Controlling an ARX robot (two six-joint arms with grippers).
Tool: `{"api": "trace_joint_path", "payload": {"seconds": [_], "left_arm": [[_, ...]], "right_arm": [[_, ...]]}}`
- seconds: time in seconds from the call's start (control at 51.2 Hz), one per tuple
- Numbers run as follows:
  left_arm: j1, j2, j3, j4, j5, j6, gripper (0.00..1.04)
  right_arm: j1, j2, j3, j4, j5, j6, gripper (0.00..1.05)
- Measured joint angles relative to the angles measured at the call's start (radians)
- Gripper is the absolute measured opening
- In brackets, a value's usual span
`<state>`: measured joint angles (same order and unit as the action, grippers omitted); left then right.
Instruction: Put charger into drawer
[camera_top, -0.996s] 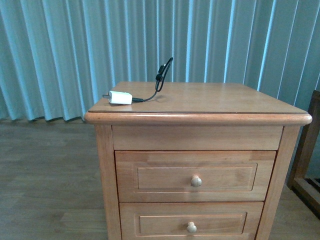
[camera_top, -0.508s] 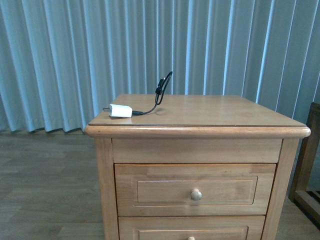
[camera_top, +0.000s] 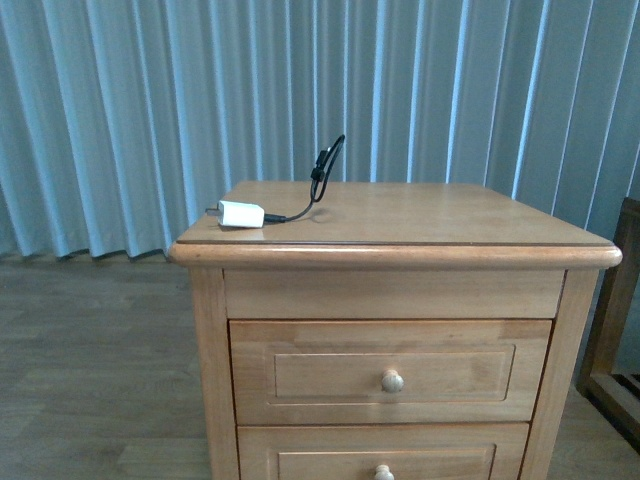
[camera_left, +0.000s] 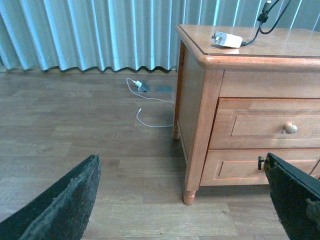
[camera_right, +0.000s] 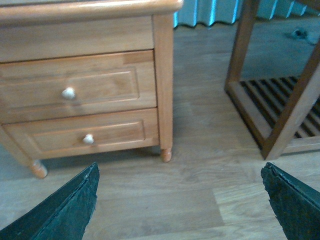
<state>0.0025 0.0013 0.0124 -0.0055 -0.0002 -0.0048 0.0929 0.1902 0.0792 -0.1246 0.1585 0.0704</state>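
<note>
The white charger (camera_top: 241, 214) lies at the left front of the wooden nightstand's top (camera_top: 420, 215), its black cable (camera_top: 322, 170) looping up behind it. It also shows in the left wrist view (camera_left: 227, 39). The upper drawer (camera_top: 390, 370) is shut, with a round pale knob (camera_top: 392, 380). It shows in the left wrist view (camera_left: 272, 125) and the right wrist view (camera_right: 75, 87) too. My left gripper (camera_left: 182, 200) is open and empty, low over the floor to the nightstand's left. My right gripper (camera_right: 180, 205) is open and empty over the floor in front of the nightstand's right leg. Neither gripper shows in the front view.
A lower drawer (camera_top: 385, 465) sits beneath the upper one. A dark wooden slatted rack (camera_right: 280, 100) stands right of the nightstand. A white cable (camera_left: 145, 107) lies on the floor by the curtain (camera_top: 150, 100).
The front view has shifted: the nightstand first dropped in the picture, then rose slightly. The charger has not moved on the top.
</note>
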Motion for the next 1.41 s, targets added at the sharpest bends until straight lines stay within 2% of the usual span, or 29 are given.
{"api": "trace_joint_path", "payload": {"seconds": [0.137, 0.293, 0.586, 0.703, 0.996, 1.25, 1.406], "left_arm": [[0.0, 0.0, 0.0, 0.0, 0.0, 0.0, 0.99], [0.0, 0.0, 0.0, 0.0, 0.0, 0.0, 0.99], [0.0, 0.0, 0.0, 0.0, 0.0, 0.0, 0.99], [0.0, 0.0, 0.0, 0.0, 0.0, 0.0, 0.99], [0.0, 0.0, 0.0, 0.0, 0.0, 0.0, 0.99], [0.0, 0.0, 0.0, 0.0, 0.0, 0.0, 0.99], [0.0, 0.0, 0.0, 0.0, 0.0, 0.0, 0.99]], "right_arm": [[0.011, 0.181, 0.056, 0.111, -0.052, 0.028, 0.97], [0.055, 0.475, 0.119, 0.31, -0.085, 0.022, 0.97], [0.153, 1.059, 0.311, 0.642, -0.079, -0.016, 0.97], [0.196, 1.32, 0.419, 0.752, -0.045, -0.029, 0.97], [0.247, 1.759, 0.709, 0.885, -0.017, -0.032, 0.97], [0.256, 2.002, 0.963, 0.87, 0.008, -0.006, 0.97], [0.256, 2.074, 1.054, 0.842, 0.024, 0.018, 0.97]]}}
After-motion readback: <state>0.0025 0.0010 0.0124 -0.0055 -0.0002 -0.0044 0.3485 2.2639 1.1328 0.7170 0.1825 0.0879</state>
